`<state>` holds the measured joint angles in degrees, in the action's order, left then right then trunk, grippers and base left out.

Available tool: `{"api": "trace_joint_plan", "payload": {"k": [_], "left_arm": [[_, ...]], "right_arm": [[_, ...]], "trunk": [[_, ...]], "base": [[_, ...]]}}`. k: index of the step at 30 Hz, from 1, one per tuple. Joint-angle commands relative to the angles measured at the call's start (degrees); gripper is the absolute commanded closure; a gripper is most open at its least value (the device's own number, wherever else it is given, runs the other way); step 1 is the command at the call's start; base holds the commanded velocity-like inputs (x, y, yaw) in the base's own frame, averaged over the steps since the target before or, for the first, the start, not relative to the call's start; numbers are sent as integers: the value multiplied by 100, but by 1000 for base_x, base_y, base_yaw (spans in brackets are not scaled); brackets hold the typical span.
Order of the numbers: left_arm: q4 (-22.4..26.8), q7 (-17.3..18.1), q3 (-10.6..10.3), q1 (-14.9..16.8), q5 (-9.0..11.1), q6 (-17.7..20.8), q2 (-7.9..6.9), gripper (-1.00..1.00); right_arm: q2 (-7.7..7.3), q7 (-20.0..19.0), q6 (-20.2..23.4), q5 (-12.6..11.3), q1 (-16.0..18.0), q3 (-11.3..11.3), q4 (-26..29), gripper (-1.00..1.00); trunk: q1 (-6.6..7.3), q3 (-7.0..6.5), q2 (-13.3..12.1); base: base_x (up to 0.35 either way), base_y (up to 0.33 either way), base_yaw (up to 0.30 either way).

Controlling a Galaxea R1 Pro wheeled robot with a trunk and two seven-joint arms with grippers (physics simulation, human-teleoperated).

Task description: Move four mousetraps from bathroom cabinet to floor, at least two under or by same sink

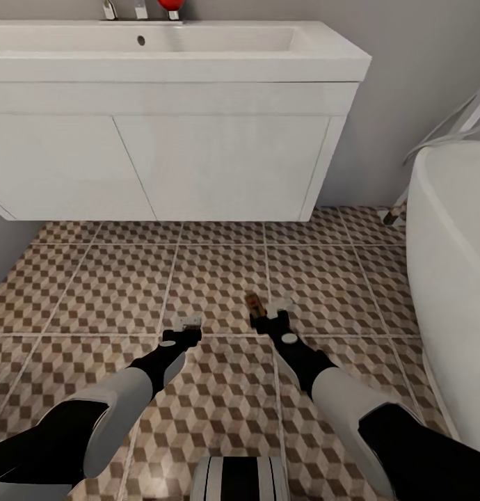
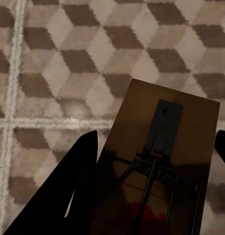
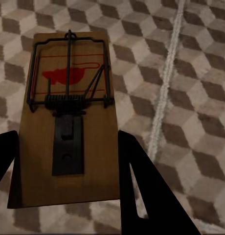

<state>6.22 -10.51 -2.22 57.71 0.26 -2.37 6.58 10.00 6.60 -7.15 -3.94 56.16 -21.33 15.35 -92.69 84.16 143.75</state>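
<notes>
Cube-patterned bathroom floor (image 1: 101, 292); white bathtub (image 1: 452, 278) on it at right

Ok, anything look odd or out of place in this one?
Nothing stands out. Each gripper, left and right, holds a mousetrap over the tiled floor before the sink.

Two arms entering from lower corners of head view: glossy black upper links, pale grey-white forearm shells, black wrists. Left gripper (image 1: 190, 328) and right gripper (image 1: 268, 314) black, wedge-shaped fingers (image 3: 142, 191); white round dot on right wrist. Grey-and-black striped trunk housing (image 1: 240, 479) at bottom centre.
</notes>
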Motion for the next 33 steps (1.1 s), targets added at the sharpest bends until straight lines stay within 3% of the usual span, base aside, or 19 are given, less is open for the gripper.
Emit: {"api": "trace_joint_plan", "payload": {"k": [1,7,9,10,12,15,33], "left_arm": [[-7,-30,-24,3,0,-31,1,100],[-51,-30,-24,3,0,-480,1,100],[-132,-30,-24,0,0,-816,2,100],[-284,-30,-24,-3,-3,-1233,2,100],[-467,-34,-24,-22,-6,-1647,2,100],[-665,-37,-23,-35,-13,-2046,1,100],[-841,-31,-24,-281,-47,-3056,-13,100]], "right_arm": [[0,51,-87,-55,-6,-46,-58,100],[-4,51,-272,-46,-41,-46,-143,100],[-11,51,-465,-46,-86,-46,-160,100],[-14,51,-588,-41,-210,-46,-167,100],[-15,51,-638,-38,-293,-46,-170,100],[-22,51,-668,-37,-332,-46,-172,100],[-42,51,-684,-37,-351,-46,-165,100]], "trunk": [[1,3,1],[1,3,1],[1,3,1],[1,3,1],[1,3,1],[1,3,1],[1,3,1]], "base": [[0,0,0],[0,0,0],[0,0,0],[0,0,0],[0,0,0],[0,0,0],[0,0,0]]}}
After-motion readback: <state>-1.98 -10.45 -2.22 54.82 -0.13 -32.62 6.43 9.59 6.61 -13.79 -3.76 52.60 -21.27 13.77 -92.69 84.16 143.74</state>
